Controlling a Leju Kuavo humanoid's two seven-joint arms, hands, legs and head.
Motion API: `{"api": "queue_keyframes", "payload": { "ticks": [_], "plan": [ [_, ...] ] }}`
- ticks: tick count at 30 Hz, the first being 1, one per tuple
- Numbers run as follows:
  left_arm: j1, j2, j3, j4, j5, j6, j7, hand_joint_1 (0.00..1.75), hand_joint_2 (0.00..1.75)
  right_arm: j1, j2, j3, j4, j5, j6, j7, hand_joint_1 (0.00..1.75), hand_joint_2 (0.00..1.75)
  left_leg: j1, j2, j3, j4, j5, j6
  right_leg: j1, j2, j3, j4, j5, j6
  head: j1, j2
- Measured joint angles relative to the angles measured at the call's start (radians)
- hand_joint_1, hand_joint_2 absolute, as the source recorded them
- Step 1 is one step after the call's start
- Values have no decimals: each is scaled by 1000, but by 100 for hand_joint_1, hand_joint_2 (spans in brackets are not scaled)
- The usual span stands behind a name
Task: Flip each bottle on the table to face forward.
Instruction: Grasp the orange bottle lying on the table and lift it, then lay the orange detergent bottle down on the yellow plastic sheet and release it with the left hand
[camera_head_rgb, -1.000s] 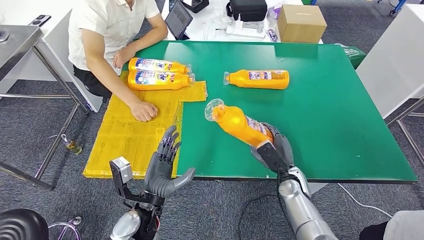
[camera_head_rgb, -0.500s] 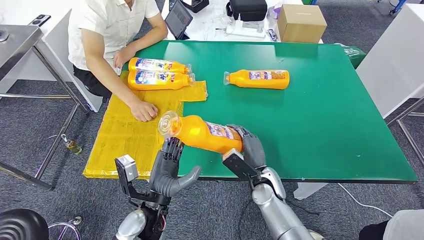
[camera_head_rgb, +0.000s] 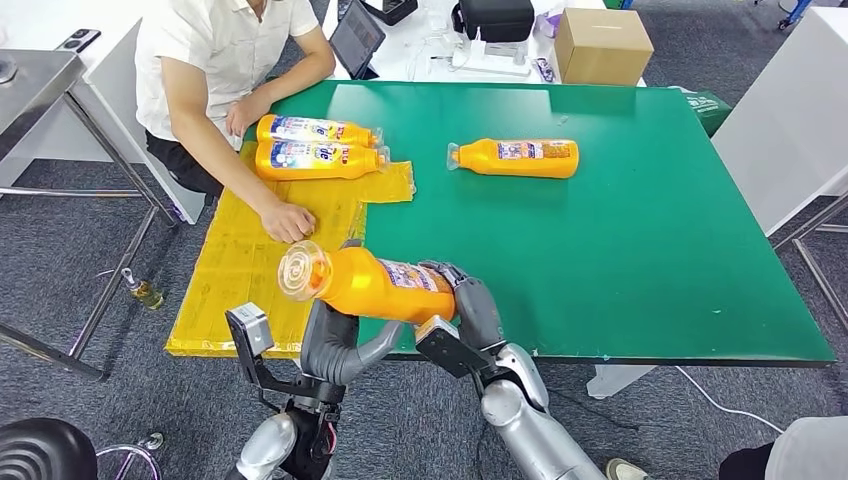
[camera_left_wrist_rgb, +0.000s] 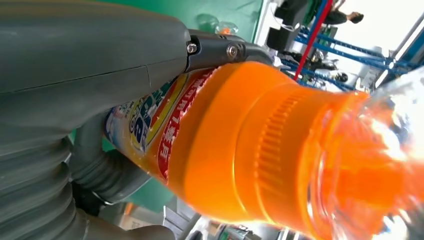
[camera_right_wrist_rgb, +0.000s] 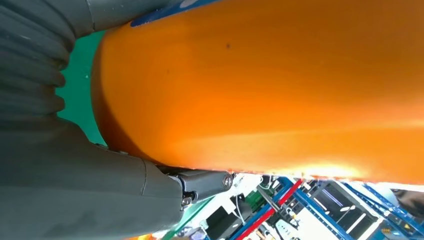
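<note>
- Right hand (camera_head_rgb: 465, 305) grips the orange bottle (camera_head_rgb: 375, 283) by its base, lifted over the near edge of the green tabletop (camera_head_rgb: 640, 240).
- Left hand (camera_head_rgb: 335, 340) cups the bottle's neck end.
- Yellow mat (camera_head_rgb: 250, 270) covers the tabletop's left side; grey carpet floor (camera_head_rgb: 60, 220) surrounds.

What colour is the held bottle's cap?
Clear over orange, the cap shows best in the head view.

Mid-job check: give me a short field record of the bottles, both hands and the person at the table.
held bottle: orange bottle, lifted off the green table, cap end toward robot's left
right hand: grips the bottle's base end
left hand: under the bottle's neck end
lone bottle: lying on bare table
bottle pair: lying on yellow mat
person: seated, fist on mat
</note>
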Motion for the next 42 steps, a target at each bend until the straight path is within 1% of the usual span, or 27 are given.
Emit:
{"api": "queue_keyframes", "payload": {
  "ticks": [8, 9, 12, 13, 15, 16, 19, 20, 29, 30, 32, 33, 34, 36, 37, 40, 42],
  "plan": [
    [-15, -6, -12, -13, 36, 25, 1, 1, 175, 2, 2, 47, -7, -29, -5, 3, 174, 175, 0, 0, 0, 0, 0, 0, 0, 0, 0, 0, 0, 0, 0, 0],
    [-17, -7, -13, -13, 42, 28, 2, 11, 175, 2, 3, 52, -7, -32, -5, 2, 174, 175, 0, 0, 0, 0, 0, 0, 0, 0, 0, 0, 0, 0, 0, 0],
    [-26, -8, -14, -13, 58, 31, -3, 141, 175, 1, 9, 70, -6, -39, 7, 0, 175, 175, 0, 0, 0, 0, 0, 0, 0, 0, 0, 0, 0, 0, 0, 0],
    [-29, -9, -14, -13, 65, 29, -6, 175, 175, 1, 11, 76, -5, -43, 14, -1, 174, 175, 0, 0, 0, 0, 0, 0, 0, 0, 0, 0, 0, 0, 0, 0],
    [-33, -9, -13, -13, 89, 18, -10, 175, 175, -3, 16, 87, 1, -58, 28, -13, 170, 175, 0, 0, 0, 0, 0, 0, 0, 0, 0, 0, 0, 0, 0, 0],
    [-34, -9, -12, -13, 104, 9, -11, 175, 175, -6, 17, 92, 4, -66, 33, -23, 161, 175, 0, 0, 0, 0, 0, 0, 0, 0, 0, 0, 0, 0, 0, 0],
    [-34, -9, -5, -13, 140, -21, -16, 175, 175, -13, 18, 108, 14, -88, 41, -51, 96, 175, 0, 0, 0, 0, 0, 0, 0, 0, 0, 0, 0, 0, 0, 0],
    [-34, -9, -2, -13, 148, -29, -18, 175, 175, -14, 18, 112, 17, -95, 43, -58, 82, 175, 0, 0, 0, 0, 0, 0, 0, 0, 0, 0, 0, 0, 0, 0],
    [-32, -9, 15, -13, 166, -47, -25, 175, 175, -14, 18, 131, 24, -110, 47, -77, 82, 175, 0, 0, 0, 0, 0, 0, 0, 0, 0, 0, 0, 0, 0, 0],
    [-32, -9, 16, -13, 166, -47, -25, 175, 175, -15, 18, 132, 24, -110, 47, -78, 72, 175, 0, 0, 0, 0, 0, 0, 0, 0, 0, 0, 0, 0, 0, 0],
    [-32, -9, 16, -13, 167, -47, -25, 175, 175, -15, 18, 133, 25, -111, 47, -78, 104, 175, 0, 0, 0, 0, 0, 0, 0, 0, 0, 0, 0, 0, 0, 0],
    [-32, -9, 16, -13, 168, -47, -25, 175, 175, -15, 18, 133, 25, -112, 48, -78, 112, 175, 0, 0, 0, 0, 0, 0, 0, 0, 0, 0, 0, 0, 0, 0],
    [-32, -9, 16, -13, 170, -48, -24, 175, 175, -15, 18, 134, 25, -115, 48, -80, 101, 175, 0, 0, 0, 0, 0, 0, 0, 0, 0, 0, 0, 0, 0, 0],
    [-33, -8, 17, -13, 175, -53, -22, 175, 175, -14, 18, 135, 25, -124, 52, -88, 29, 175, 0, 0, 0, 0, 0, 0, 0, 0, 0, 0, 0, 0, 0, 0],
    [-34, -8, 17, -13, 178, -56, -20, 175, 175, -13, 17, 136, 23, -130, 58, -94, 0, 175, 0, 0, 0, 0, 0, 0, 0, 0, 0, 0, 0, 0, 0, 0],
    [-37, -7, 22, -10, 184, -61, -13, 175, 175, -6, 17, 150, 5, -145, 79, -103, 0, 175, 0, 0, 0, 0, 0, 0, 0, 0, -1, 0, 0, 0, 0, 0],
    [-39, -4, 25, -9, 185, -66, -12, 175, 175, 0, 18, 157, -9, -153, 77, -104, 0, 175, 0, 0, 0, 0, 0, 0, 0, 0, -1, 0, 0, 0, 0, 0]
  ]
}}
